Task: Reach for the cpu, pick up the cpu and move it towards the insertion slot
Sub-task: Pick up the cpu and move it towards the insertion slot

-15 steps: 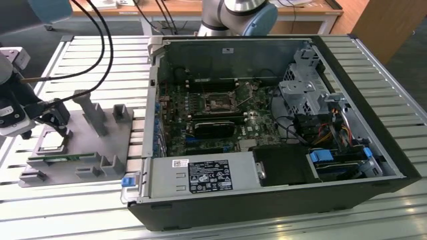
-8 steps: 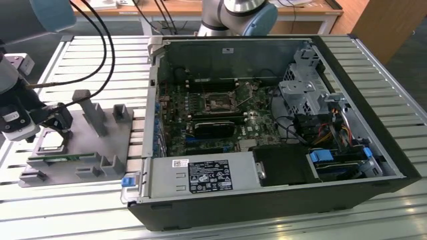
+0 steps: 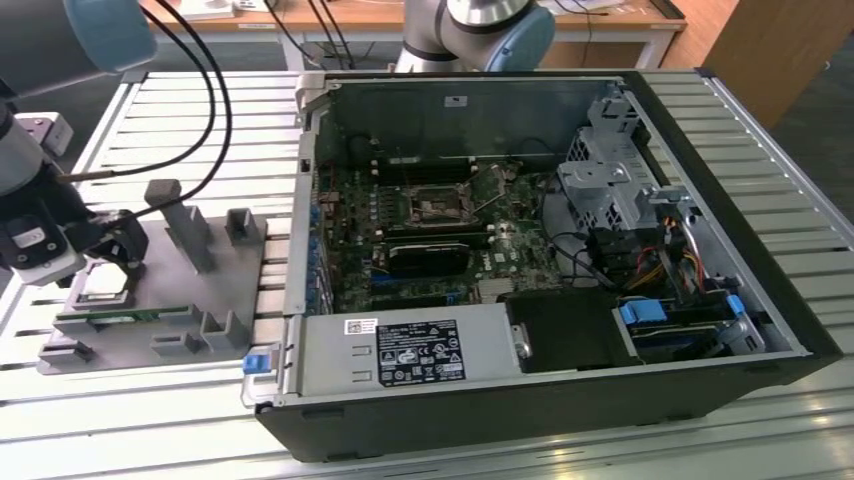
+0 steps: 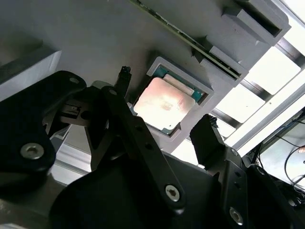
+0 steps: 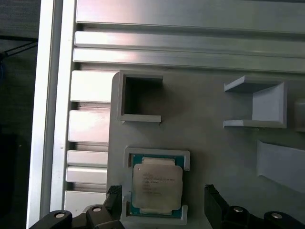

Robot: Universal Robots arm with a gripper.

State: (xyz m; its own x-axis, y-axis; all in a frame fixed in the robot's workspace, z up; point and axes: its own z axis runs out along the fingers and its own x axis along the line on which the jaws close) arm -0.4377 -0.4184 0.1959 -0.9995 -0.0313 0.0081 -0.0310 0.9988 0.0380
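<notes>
The cpu lies flat in a square recess of the grey plastic tray, at the exterior view's left. Its silvery top shows in both wrist views. My gripper hangs just above it, open. One black finger stands to one side of the chip and the other finger to the opposite side, neither touching it. In the second wrist view the gripper straddles the chip the same way. The insertion slot is a metal-framed square socket on the motherboard inside the open computer case.
The open computer case fills the middle and the exterior view's right, with drive cages and cables inside. A thin green memory stick lies along the tray's near edge. Upright grey posts rise from the tray beside my gripper. A slatted metal table carries everything.
</notes>
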